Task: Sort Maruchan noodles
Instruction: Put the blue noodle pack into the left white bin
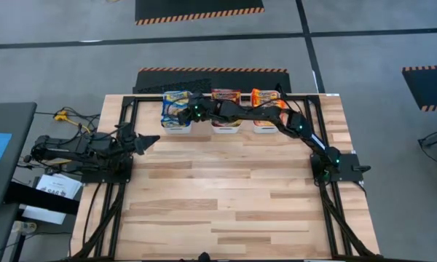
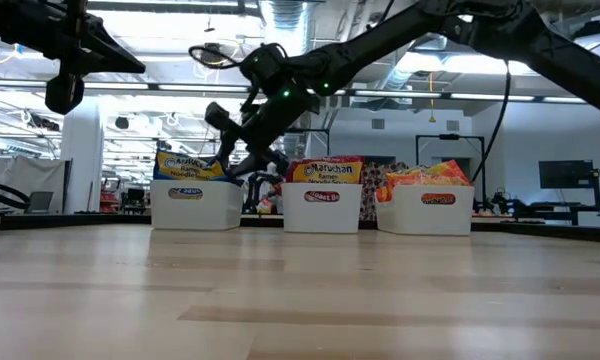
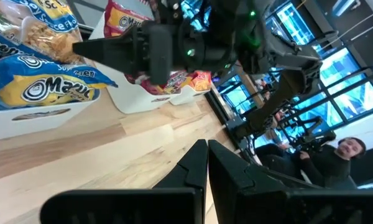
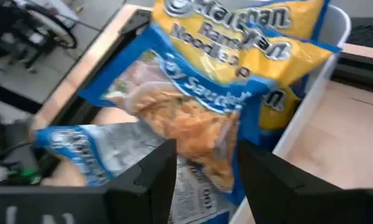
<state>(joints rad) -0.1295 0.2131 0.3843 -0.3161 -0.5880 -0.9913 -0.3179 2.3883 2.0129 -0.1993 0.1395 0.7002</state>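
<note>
Three white bins stand in a row at the table's far edge. The left bin (image 2: pixel 195 205) holds blue Maruchan noodles packets (image 4: pixel 193 106), the middle bin (image 2: pixel 322 210) maroon packets (image 2: pixel 322 170), and the right bin (image 2: pixel 425 212) orange packets (image 2: pixel 425 177). My right arm reaches across to the left bin. My right gripper (image 4: pixel 206 149) is open, slanting down just over the top blue packet, which lies on the pile in the bin. My left gripper (image 1: pixel 151 140) is shut with nothing in it and waits above the table's left edge.
The wooden table (image 1: pixel 226 196) shows bare boards from the bins to its near edge. My right arm (image 1: pixel 291 124) stretches over the middle and right bins. A black frame (image 1: pixel 127 145) runs along the table's left, right and far sides.
</note>
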